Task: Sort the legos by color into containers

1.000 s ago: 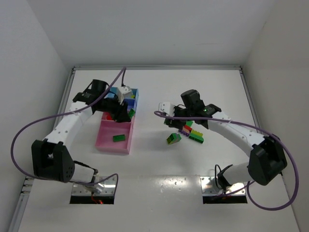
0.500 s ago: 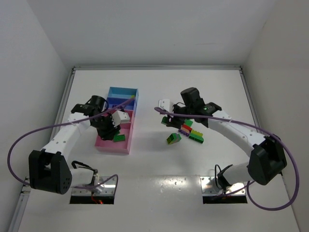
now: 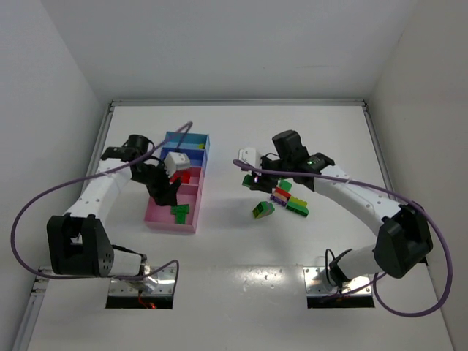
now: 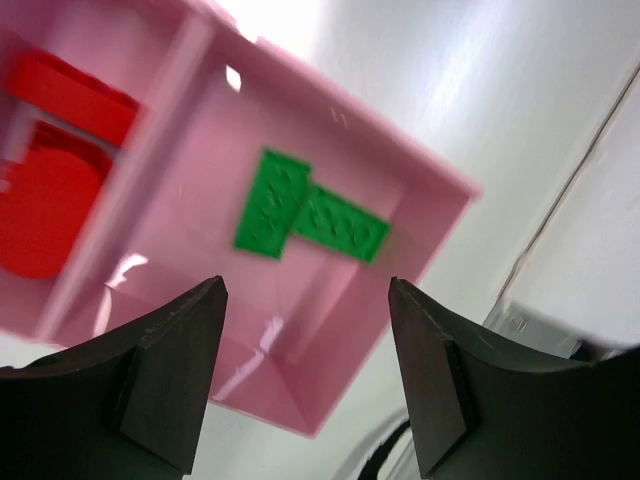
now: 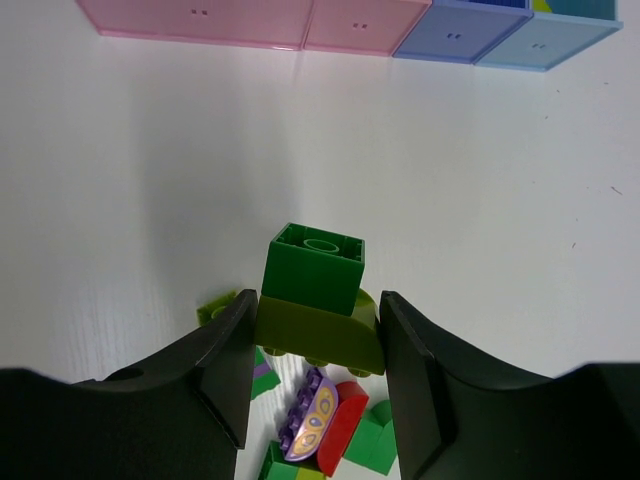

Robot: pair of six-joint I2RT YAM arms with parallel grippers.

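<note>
My left gripper [image 3: 164,196] [image 4: 305,290] hangs open over the near pink compartment [image 4: 400,180] of the containers [image 3: 157,217], with nothing between its fingers. Two dark green legos [image 4: 310,215] [image 3: 179,212] lie side by side in that compartment. Red legos [image 4: 55,150] fill the compartment beside it. My right gripper [image 3: 254,180] [image 5: 315,312] is shut on an olive brick [image 5: 320,338] with a dark green brick [image 5: 315,262] stuck on top, held above the loose pile [image 3: 289,201]. In that pile are a purple piece [image 5: 315,420], a red one [image 5: 347,428] and green ones [image 5: 378,442].
A stack of green, olive and purple bricks lies on the table left of the pile. The blue compartments [image 3: 191,139] [image 5: 460,30] sit at the far end of the tray row. White walls enclose the table on three sides.
My left gripper moved a short way to the near pink compartment and opened; a second green brick now lies there. The right gripper barely shifted, still holding its bricks.
</note>
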